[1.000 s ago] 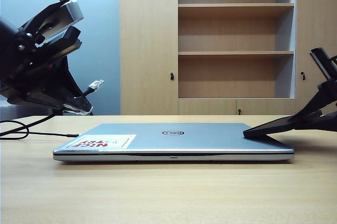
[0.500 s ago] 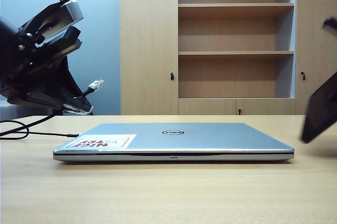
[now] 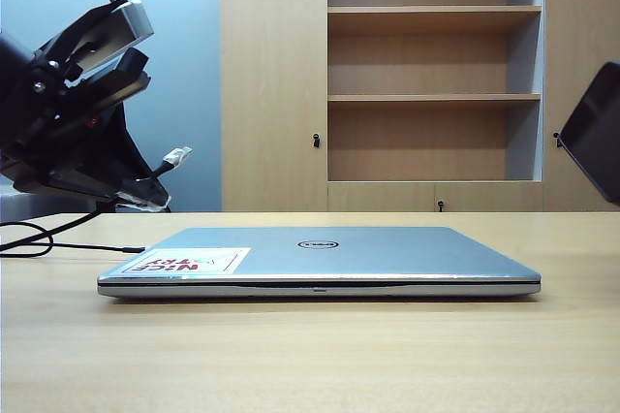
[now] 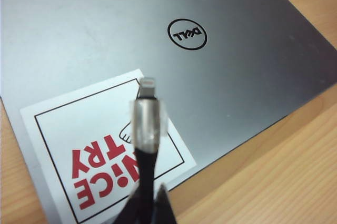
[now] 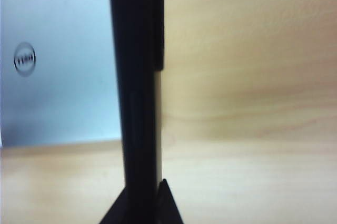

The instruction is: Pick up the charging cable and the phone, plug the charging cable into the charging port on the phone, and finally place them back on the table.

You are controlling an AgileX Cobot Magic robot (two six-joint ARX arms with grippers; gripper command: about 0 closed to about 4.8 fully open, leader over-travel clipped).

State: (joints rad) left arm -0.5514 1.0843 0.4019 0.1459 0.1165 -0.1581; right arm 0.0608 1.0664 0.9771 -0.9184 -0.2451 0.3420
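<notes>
Over the pale wood-grain table, my left gripper pinches the black silver-tipped charging cable, my right gripper clamps the thin black phone edgewise; a floppy plug beyond my fingertips could miss the port.

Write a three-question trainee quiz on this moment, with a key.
1. True or false: the phone lies flat on the laptop.
2. What does the left gripper hold? A) the cable B) the phone C) nothing
3. Fill in: the cable's plug hangs over the laptop's red-and-white ____.

Key
1. False. The right gripper holds it edge-on in the air, at the exterior view's right edge, clear of the laptop and the table.
2. A. It is shut on the cable, raised at the left.
3. Sticker.
</notes>
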